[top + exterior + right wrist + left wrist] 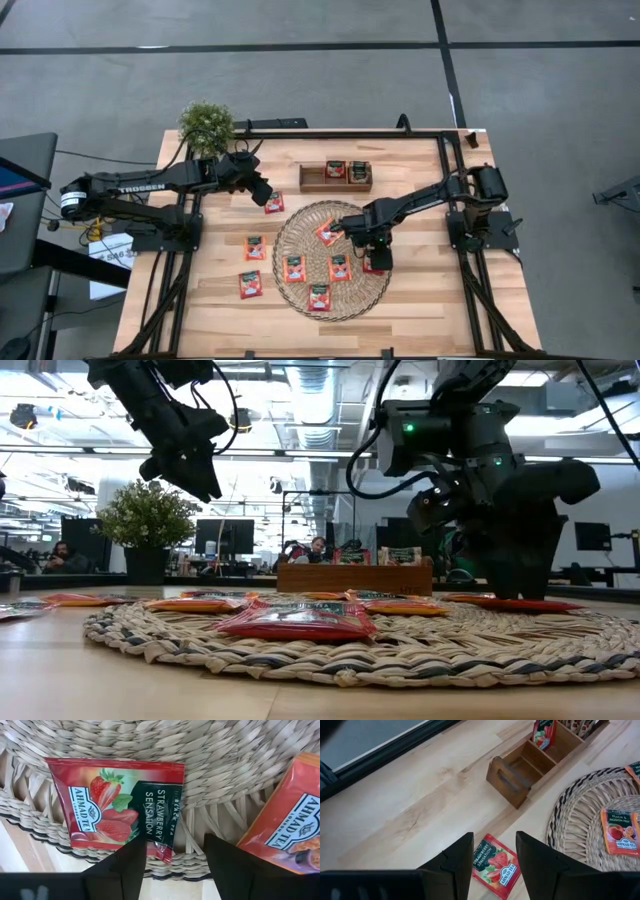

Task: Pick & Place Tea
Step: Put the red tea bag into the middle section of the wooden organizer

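Red-orange tea sachets lie flat: several on the round straw mat [300,235], two on the bare table [255,247] left of it, two standing in the wooden tray [312,182]. My left gripper [262,190] hangs open, raised above the table [195,475], over a strawberry sachet [495,865] lying on the wood left of the tray. My right gripper [378,258] is open and low [520,585] over another strawberry sachet [115,805] that lies on the mat's right rim. Its fingers [125,865] straddle that sachet's near corner. My left gripper touches nothing. My right gripper comes from above, pointing down, with one finger at the strawberry sachet's corner [157,847] and the other over bare straw; whether a fingertip touches the sachet, I cannot tell. The sachet lies flat on the mat.
A potted plant [207,123] stands at the table's far left corner. The tray's [520,770] left compartment is bare. An orange peach sachet [290,825] lies close beside my right gripper. Bare wood stretches along the near edge and right of the mat.
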Robot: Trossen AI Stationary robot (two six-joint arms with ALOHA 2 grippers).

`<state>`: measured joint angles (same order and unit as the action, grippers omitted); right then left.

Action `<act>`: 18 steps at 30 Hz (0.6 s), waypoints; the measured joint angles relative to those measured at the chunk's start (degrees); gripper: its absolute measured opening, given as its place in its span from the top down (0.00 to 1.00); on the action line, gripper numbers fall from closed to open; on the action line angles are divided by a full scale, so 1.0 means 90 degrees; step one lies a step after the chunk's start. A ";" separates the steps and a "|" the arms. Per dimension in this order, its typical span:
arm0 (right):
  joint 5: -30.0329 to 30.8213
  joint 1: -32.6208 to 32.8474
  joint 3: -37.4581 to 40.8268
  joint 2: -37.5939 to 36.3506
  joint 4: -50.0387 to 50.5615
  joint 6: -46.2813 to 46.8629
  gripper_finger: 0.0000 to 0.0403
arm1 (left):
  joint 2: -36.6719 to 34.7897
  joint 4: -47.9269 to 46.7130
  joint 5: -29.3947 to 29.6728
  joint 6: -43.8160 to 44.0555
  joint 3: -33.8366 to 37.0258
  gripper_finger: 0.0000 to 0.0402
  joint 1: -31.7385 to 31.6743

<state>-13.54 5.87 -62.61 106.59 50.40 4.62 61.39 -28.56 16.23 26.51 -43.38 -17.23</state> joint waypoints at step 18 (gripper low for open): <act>0.0396 0.0000 0.0027 -0.0163 -0.0142 0.0102 0.80 | 0.0000 -0.0002 0.0002 -0.0174 0.0000 0.65 0.0000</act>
<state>-9.98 5.87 -62.37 105.12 49.12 5.54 61.39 -28.58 16.25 24.94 -43.38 -17.23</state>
